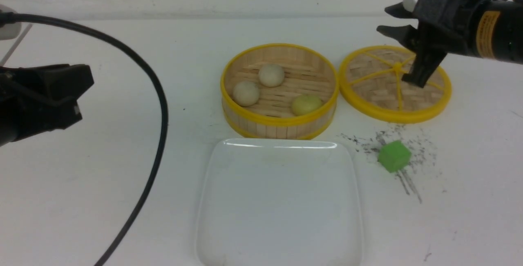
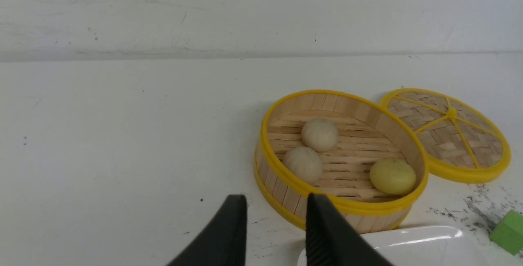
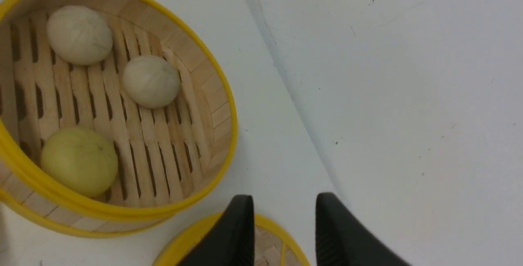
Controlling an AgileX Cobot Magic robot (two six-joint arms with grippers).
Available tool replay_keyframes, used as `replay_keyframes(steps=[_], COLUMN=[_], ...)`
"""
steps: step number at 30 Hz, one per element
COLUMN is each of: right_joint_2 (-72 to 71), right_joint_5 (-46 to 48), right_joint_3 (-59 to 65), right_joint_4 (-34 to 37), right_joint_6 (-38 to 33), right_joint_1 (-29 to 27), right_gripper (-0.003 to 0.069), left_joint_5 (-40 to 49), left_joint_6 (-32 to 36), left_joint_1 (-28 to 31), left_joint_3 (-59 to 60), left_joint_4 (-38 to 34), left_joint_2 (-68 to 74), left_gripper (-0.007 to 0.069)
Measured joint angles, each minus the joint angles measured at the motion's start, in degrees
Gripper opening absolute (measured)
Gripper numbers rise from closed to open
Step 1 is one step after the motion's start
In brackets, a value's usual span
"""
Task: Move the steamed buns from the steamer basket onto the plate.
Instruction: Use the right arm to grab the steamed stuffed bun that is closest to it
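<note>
Right gripper (image 3: pixel 282 202) hangs over the lid (image 1: pixel 395 84), jaws narrowly apart, empty; left gripper (image 2: pixel 276 200) the same, but over bare table. Basket (image 1: pixel 280 125) sits upright, mouth up, three round buns (image 1: pixel 271 75) inside.

Orange-yellow rectangular sticker (image 1: pixel 487 34), dark print, wrapped on black cylindrical link of right arm (image 1: pixel 508 33); sits above and to right of round bamboo-slat steamer basket with yellow rims (image 1: pixel 278 128). Print too small and blurred to read. No legible word, brand, number or sign in front or wrist views.
</note>
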Motion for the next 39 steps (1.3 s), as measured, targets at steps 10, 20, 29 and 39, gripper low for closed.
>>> replay_keyframes(steps=[10, 20, 29, 39], right_joint_2=[0.4, 11.9, 16.7, 16.8], right_joint_5=[3.6, -3.6, -5.2, -15.4], right_joint_3=[-4.4, -16.7, -17.5, -13.6], right_joint_4=[0.0, 0.0, 0.0, 0.0], right_joint_6=[7.4, 19.9, 34.1, 58.2], right_joint_1=[0.0, 0.0, 0.0, 0.0], right_gripper=[0.0240, 0.0240, 0.0240, 0.0240], left_joint_5=[-0.1, -0.1, -0.3, -1.0], left_joint_6=[0.0, 0.0, 0.0, 0.0], left_joint_1=[0.0, 0.0, 0.0, 0.0], left_joint_3=[0.0, 0.0, 0.0, 0.0], left_joint_4=[-0.1, -0.1, -0.1, -0.1], left_joint_2=[0.0, 0.0, 0.0, 0.0], left_gripper=[0.0240, 0.0240, 0.0240, 0.0240])
